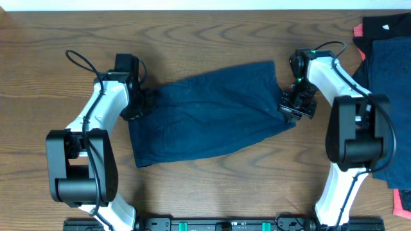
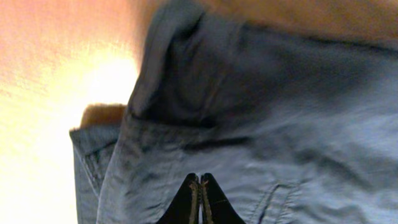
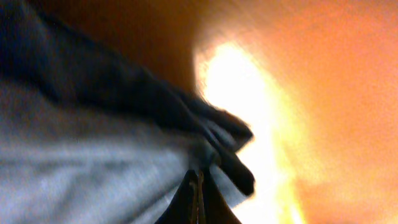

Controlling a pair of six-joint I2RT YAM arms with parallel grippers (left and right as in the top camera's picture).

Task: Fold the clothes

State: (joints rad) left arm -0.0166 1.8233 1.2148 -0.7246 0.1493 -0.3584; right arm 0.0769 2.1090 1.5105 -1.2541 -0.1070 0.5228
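Observation:
A dark navy garment (image 1: 205, 119), one of the clothes, lies spread across the middle of the wooden table (image 1: 192, 38), slanting up to the right. At its left edge my left gripper (image 1: 136, 106) is shut on the cloth. The left wrist view has the black fingertips (image 2: 199, 180) pressed together against wrinkled blue fabric (image 2: 280, 124) with a seam and a folded-over hem. My right gripper (image 1: 295, 104) is shut on the garment's right edge. In the blurred right wrist view, cloth (image 3: 81, 174) bunches toward the closed tips (image 3: 199, 177).
More clothes are piled at the table's right edge: a navy piece (image 1: 392, 70), a black piece (image 1: 385, 27) with a red edge (image 1: 358, 31), and a red scrap (image 1: 403, 205) at the lower right. Both arm bases stand at the front edge.

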